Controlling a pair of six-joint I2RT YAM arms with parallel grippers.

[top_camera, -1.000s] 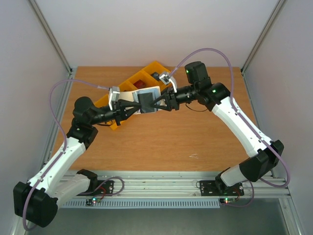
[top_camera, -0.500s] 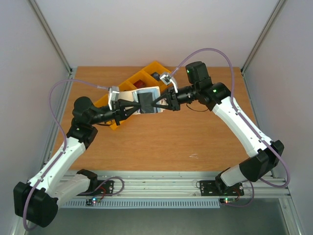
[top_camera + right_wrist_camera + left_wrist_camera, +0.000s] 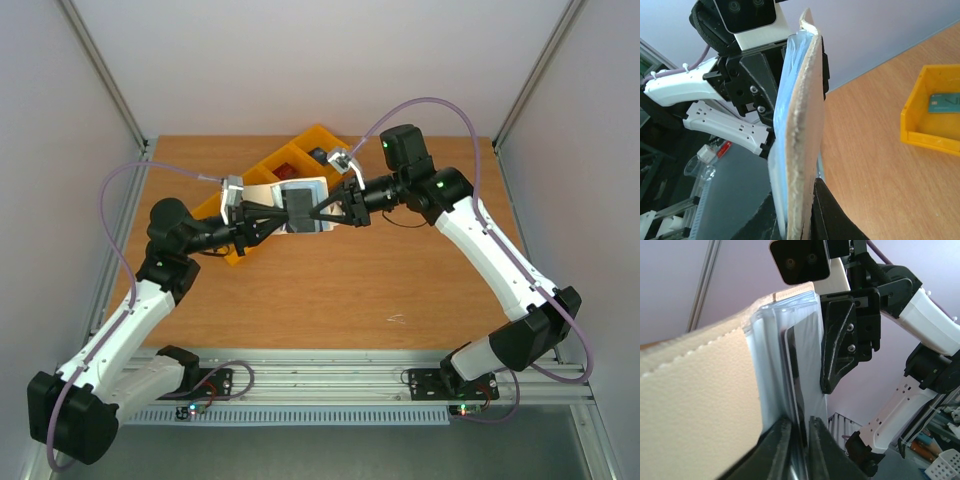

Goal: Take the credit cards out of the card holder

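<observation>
The card holder [image 3: 310, 188] is held open in the air between both grippers, above the table near the yellow bins. A black credit card [image 3: 298, 208] lies against its silvery inside. In the left wrist view the beige holder [image 3: 700, 390] fills the left, and the black card's edge [image 3: 792, 360] runs down between my left gripper's [image 3: 799, 442] fingers, which are slightly open around it inside a clear sleeve. My left gripper also shows in the top view [image 3: 282, 216]. My right gripper [image 3: 792, 210] is shut on the holder's edge [image 3: 802, 125]; from above it [image 3: 320, 210] sits opposite the left one. No red card shows in the holder.
A row of yellow bins [image 3: 318, 133] stands on the table behind the holder, one compartment showing something red [image 3: 296, 158]. In the right wrist view one yellow bin [image 3: 927, 137] holds a greenish card [image 3: 944, 102]. The wooden table [image 3: 400, 270] spreads below.
Both grippers and the holder have barely moved. My left gripper has opened slightly, and my right gripper has closed on the holder.
</observation>
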